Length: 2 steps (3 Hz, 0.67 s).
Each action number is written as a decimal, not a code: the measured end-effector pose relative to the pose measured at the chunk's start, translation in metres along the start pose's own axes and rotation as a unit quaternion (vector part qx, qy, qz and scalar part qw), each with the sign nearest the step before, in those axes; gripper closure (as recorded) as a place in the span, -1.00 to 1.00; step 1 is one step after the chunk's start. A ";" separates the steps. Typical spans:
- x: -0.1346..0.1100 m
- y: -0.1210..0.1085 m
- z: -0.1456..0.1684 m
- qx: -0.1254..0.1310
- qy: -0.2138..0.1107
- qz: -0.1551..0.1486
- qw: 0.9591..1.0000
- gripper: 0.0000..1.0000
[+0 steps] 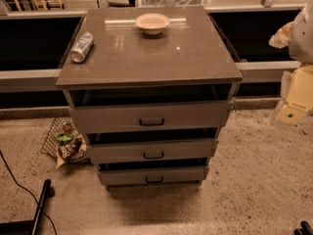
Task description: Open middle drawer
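A grey-brown cabinet [146, 58] stands in the middle of the camera view with three stacked drawers. The middle drawer [117, 152] has a flat front and a small dark handle [153, 155] at its centre. A dark gap shows above its front edge. The taller top drawer [107, 119] is above it and the narrower bottom drawer [122, 176] is below it. My gripper [293, 106] is at the right edge of the view, level with the top drawer. It is well to the right of the cabinet and touches nothing.
A pale bowl [152, 23] and a tipped drink can [81, 47] lie on the cabinet top. A wire basket with snack bags [66, 143] sits on the floor at the cabinet's left. A dark cable and bar [39, 207] are at bottom left. A rail [29, 77] runs behind.
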State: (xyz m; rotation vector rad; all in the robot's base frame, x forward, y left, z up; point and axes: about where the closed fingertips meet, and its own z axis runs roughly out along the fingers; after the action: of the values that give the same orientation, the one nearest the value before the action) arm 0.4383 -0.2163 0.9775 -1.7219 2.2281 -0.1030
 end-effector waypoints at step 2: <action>0.000 0.009 0.030 -0.016 -0.020 -0.016 1.000 -1.00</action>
State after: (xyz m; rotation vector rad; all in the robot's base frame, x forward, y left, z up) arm 0.4385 -0.2100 0.9473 -1.7605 2.1853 -0.0408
